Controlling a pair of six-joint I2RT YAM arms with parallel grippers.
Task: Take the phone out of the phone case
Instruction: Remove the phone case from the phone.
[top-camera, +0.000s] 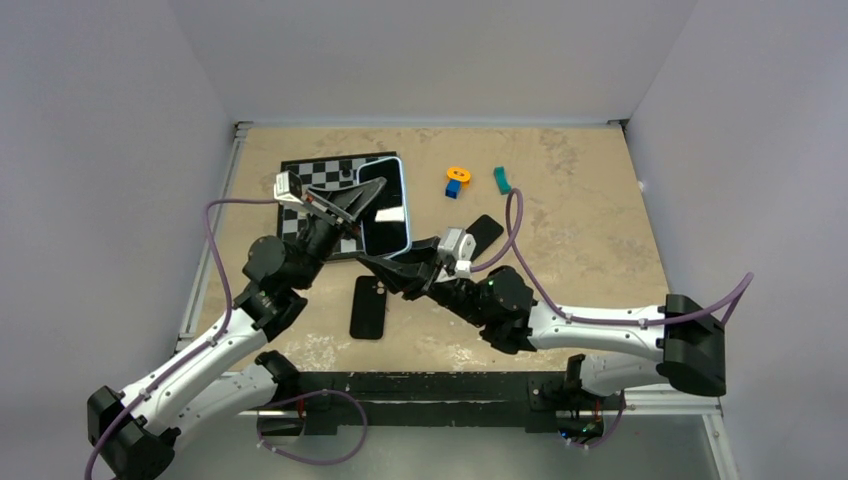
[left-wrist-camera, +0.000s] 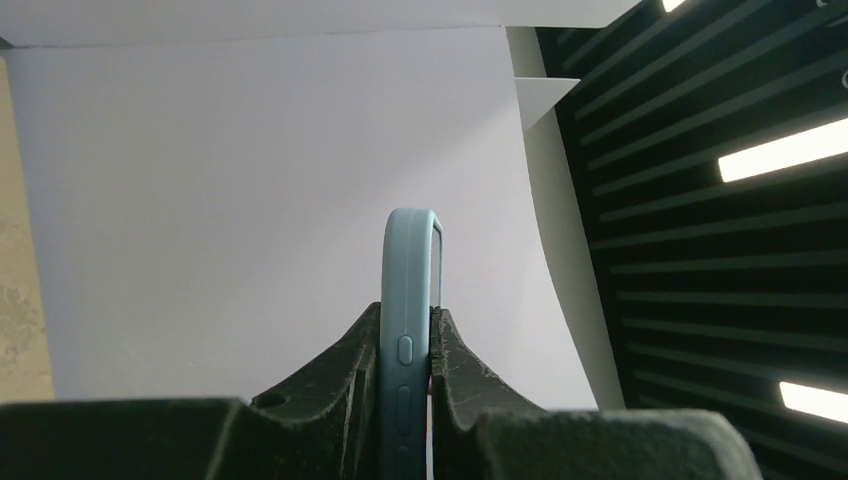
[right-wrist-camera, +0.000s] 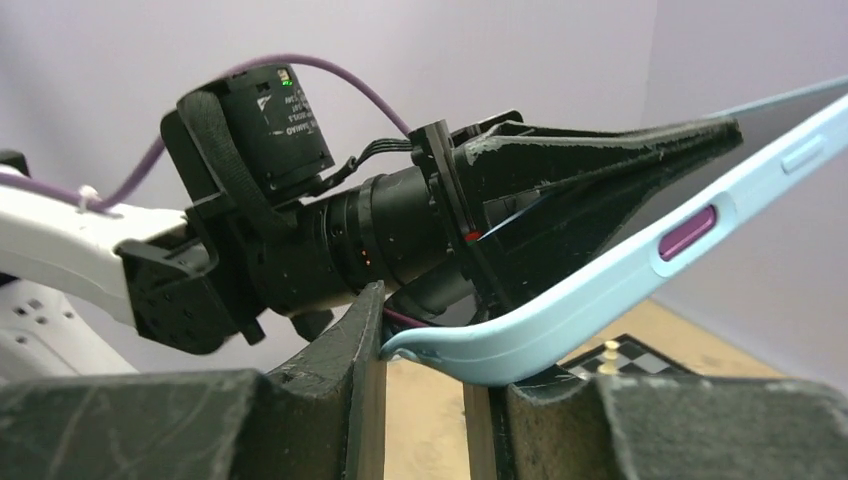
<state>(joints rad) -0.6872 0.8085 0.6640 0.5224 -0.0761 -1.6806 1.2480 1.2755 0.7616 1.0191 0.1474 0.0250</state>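
Pinching pale-blue phone case (left-wrist-camera: 405, 270), dark phone (top-camera: 383, 215) inside, in my left gripper (top-camera: 362, 200); right gripper (top-camera: 378, 265) also closed on the case; beige table (top-camera: 580, 220), grey walls (top-camera: 430, 60).

Table (top-camera: 590, 210): tan, mottled, stone-look top, pale walls on three sides, metal strip along the left edge.

Far-left corner: black-and-white checkered board (top-camera: 305, 182) lying flat, turned slightly off square to the edges.

Near the middle of the far edge: small orange piece (top-camera: 458, 173) with a blue block (top-camera: 453, 189) touching its near side. Just to their right, apart from them, a short curved teal piece (top-camera: 501, 180).

Centre of the top: flat black slab (top-camera: 486, 232), angled; could be a phone or an empty case, the view is too coarse to tell.

Left of centre, toward the near edge: second flat black slab (top-camera: 368, 307), lengthwise front to back, with a camera cut-out at its far end
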